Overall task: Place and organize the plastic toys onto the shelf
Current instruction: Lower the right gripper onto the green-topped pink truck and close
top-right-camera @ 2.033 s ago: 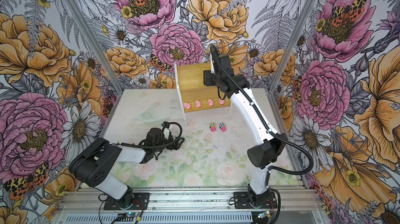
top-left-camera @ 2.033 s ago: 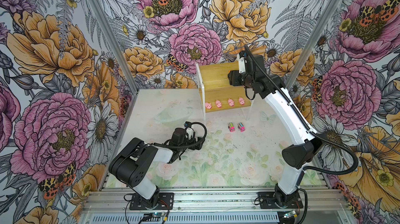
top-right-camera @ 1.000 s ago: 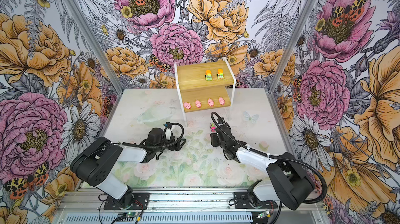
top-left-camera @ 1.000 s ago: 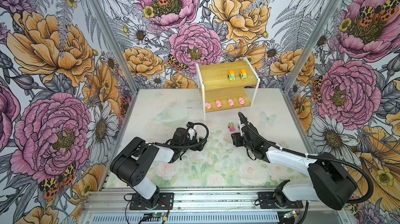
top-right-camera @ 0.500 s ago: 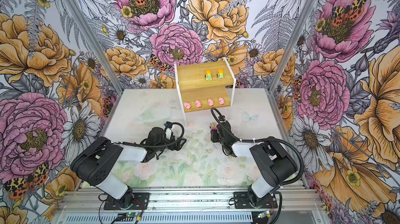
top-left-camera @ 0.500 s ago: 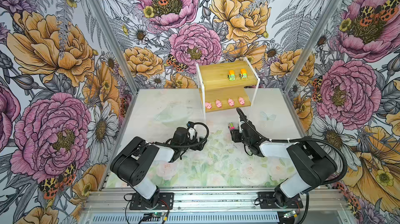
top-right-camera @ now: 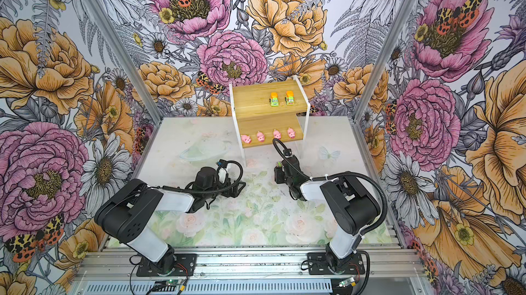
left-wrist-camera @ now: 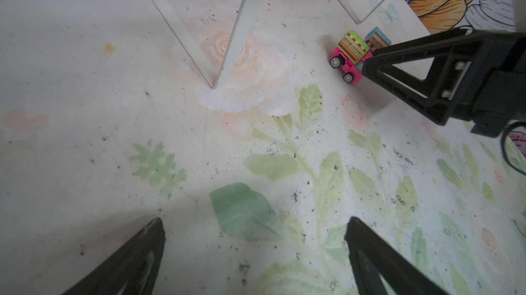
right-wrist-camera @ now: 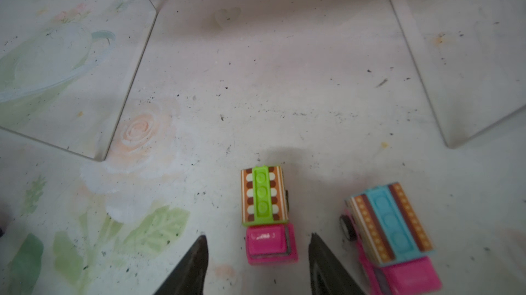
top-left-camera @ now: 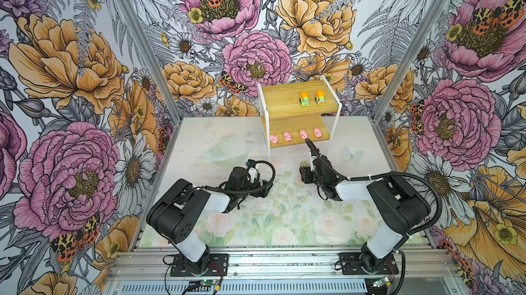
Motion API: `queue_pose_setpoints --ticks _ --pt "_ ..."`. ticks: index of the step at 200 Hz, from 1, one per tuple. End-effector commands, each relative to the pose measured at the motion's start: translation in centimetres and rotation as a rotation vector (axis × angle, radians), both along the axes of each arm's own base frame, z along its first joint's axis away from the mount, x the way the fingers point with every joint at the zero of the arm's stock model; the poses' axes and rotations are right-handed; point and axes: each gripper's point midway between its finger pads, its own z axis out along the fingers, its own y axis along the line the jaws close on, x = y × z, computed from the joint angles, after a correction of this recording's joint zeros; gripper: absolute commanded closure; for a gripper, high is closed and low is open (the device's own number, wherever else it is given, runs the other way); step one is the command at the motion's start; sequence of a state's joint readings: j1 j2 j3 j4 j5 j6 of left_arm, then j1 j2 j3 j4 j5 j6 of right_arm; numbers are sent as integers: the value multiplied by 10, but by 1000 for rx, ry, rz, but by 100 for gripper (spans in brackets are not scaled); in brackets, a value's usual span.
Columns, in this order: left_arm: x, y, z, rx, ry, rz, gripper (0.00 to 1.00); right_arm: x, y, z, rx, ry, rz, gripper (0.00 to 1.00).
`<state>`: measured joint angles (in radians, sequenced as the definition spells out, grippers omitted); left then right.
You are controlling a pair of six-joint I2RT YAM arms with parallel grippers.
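Black left gripper (left-wrist-camera: 255, 222) at centre left stands wide open, holding nothing. Right gripper (right-wrist-camera: 257, 238) jaws, part open, flank the green-topped pink truck (right-wrist-camera: 264, 194) without touching it; the blue-topped pink truck (right-wrist-camera: 390, 222) sits just right, both below the shelf (top-left-camera: 284, 102).

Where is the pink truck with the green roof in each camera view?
Top view: pink truck just in front of the shelf.
Top view: same spot, only a sliver showing.
Right wrist: between the right gripper fingertips.
Left wrist: beside that gripper's finger.
Shared landmark: the shelf's white front leg.
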<state>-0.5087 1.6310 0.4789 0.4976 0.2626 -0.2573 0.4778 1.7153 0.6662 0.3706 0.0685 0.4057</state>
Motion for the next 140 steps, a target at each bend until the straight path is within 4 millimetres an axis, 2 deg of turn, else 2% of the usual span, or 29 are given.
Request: queue_pose_setpoints --ticks 1,56,78,105,140 --pt "0 -3 -3 11 3 -12 1 13 8 4 11 -28 23 43" --pt "1 -3 -4 13 7 -9 1 18 10 -4 3 -28 30 46" --pt "1 -3 -4 13 6 -11 1 18 10 -5 -6 -31 32 52" --pt "0 -3 -5 16 9 -12 1 16 9 -6 -7 -34 33 66" --pt "1 -3 -5 17 10 -9 1 12 10 -2 8 -45 49 72"
